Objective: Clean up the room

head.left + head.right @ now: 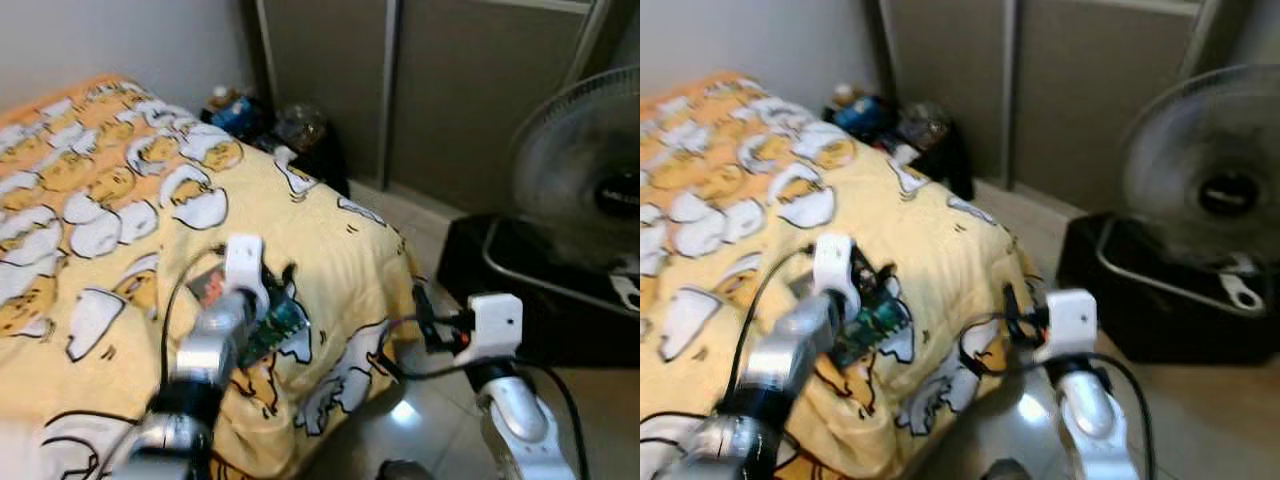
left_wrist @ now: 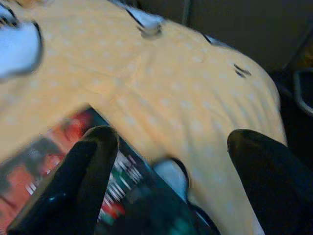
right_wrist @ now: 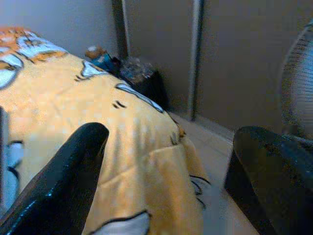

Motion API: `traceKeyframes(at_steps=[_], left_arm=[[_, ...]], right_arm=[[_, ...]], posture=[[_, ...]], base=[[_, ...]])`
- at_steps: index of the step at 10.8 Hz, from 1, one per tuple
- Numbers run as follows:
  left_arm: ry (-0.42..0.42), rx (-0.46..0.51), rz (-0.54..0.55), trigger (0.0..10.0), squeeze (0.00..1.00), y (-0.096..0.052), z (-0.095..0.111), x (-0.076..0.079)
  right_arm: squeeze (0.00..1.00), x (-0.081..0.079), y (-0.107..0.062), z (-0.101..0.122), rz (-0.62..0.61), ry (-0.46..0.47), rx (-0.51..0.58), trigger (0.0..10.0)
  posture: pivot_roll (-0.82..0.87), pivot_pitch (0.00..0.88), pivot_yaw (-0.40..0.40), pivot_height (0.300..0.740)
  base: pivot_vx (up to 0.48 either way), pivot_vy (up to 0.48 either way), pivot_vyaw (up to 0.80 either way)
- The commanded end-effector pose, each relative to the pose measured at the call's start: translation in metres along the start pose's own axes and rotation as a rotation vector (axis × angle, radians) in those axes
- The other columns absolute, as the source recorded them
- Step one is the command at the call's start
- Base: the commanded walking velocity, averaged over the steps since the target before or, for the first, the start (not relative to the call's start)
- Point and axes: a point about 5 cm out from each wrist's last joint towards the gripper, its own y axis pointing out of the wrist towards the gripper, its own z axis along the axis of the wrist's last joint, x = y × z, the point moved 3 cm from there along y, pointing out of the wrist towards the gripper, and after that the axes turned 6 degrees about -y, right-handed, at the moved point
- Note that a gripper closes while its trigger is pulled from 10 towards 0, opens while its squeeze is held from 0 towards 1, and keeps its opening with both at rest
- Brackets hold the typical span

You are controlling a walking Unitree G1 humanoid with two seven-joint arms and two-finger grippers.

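Note:
A flat red-and-green packet (image 1: 275, 328) lies on the yellow egg-print bedcover (image 1: 110, 180), near the bed's front corner. My left gripper (image 1: 282, 283) hovers just over it, open. In the left wrist view the packet (image 2: 44, 161) sits under one of the two spread fingers (image 2: 85, 181); whether the finger touches it is unclear. My right gripper (image 1: 424, 312) is open and holds nothing, in the air beside the bed's corner, over the tiled floor. The right wrist view has its fingers (image 3: 58, 186) wide apart, facing the bed's edge.
Small clutter, including a blue item (image 1: 233, 112) and a clear bag (image 1: 300, 126), sits on the floor between the bed and the dark sliding doors (image 1: 450, 90). A standing fan (image 1: 590, 175) on a black base (image 1: 530, 290) is at the right. Shiny floor (image 1: 410, 410) lies below.

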Motion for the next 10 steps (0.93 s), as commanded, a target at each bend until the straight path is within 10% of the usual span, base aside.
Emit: traceKeyframes(at_steps=[1,7,10], left_arm=[[-0.013,0.005,0.051,10.0,0.0,0.0,0.0,-0.017],[-0.089,-0.085,0.335,10.0,0.0,-0.018,-0.023,-0.101],[-0.339,-0.088,0.288,10.0,0.0,-0.021,-0.036,-0.099]], right_arm=[[0.0,0.0,0.0,0.011,0.004,-0.007,0.033,10.0],[0.0,-0.016,-0.025,0.005,0.099,0.037,-0.019,10.0],[0.0,-0.025,-0.032,0.004,0.122,0.064,-0.04,10.0]], posture=[[-0.27,0.027,0.135,0.74],[-0.28,0.086,0.126,0.74],[-0.27,0.124,0.139,0.74]], base=[[0.0,0.0,0.0],[0.0,0.0,0.0],[0.0,0.0,0.0]])
